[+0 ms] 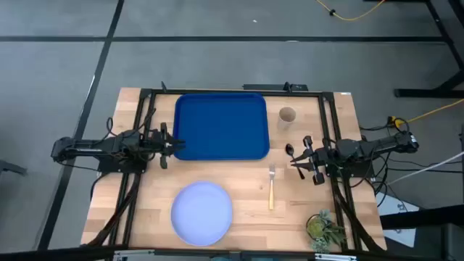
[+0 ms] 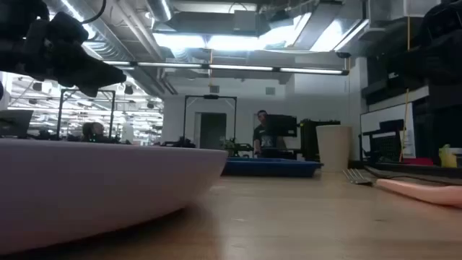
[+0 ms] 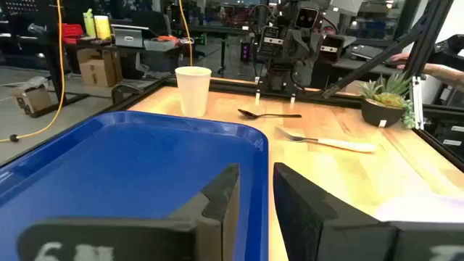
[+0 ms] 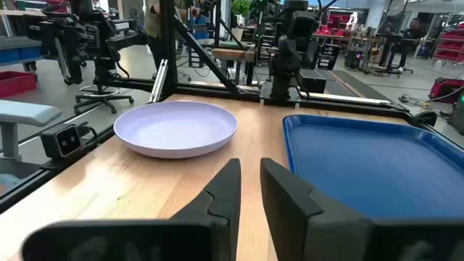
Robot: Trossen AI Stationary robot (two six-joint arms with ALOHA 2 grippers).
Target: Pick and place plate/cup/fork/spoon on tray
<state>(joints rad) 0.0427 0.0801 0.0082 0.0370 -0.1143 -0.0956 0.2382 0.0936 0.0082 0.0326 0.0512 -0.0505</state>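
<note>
Blue tray [image 1: 221, 125] sits empty at the bench's [image 1: 246, 217] far edge, cup [image 1: 287, 115] beside it. Plate [image 1: 201, 212] lies near the front edge, fork [image 1: 272, 188] and spoon [image 1: 290, 151] toward the right side. Left end effector [image 1: 168, 145] and right end effector [image 1: 300, 159] hover slightly parted, grasping nothing.

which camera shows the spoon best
The left wrist view: the spoon lies dark and whole on the bare wood, between the cup and the fork. The high view shows it small beside the right gripper. The low view shows it as a thin dark shape behind the fork. The right wrist view does not show it.
</note>
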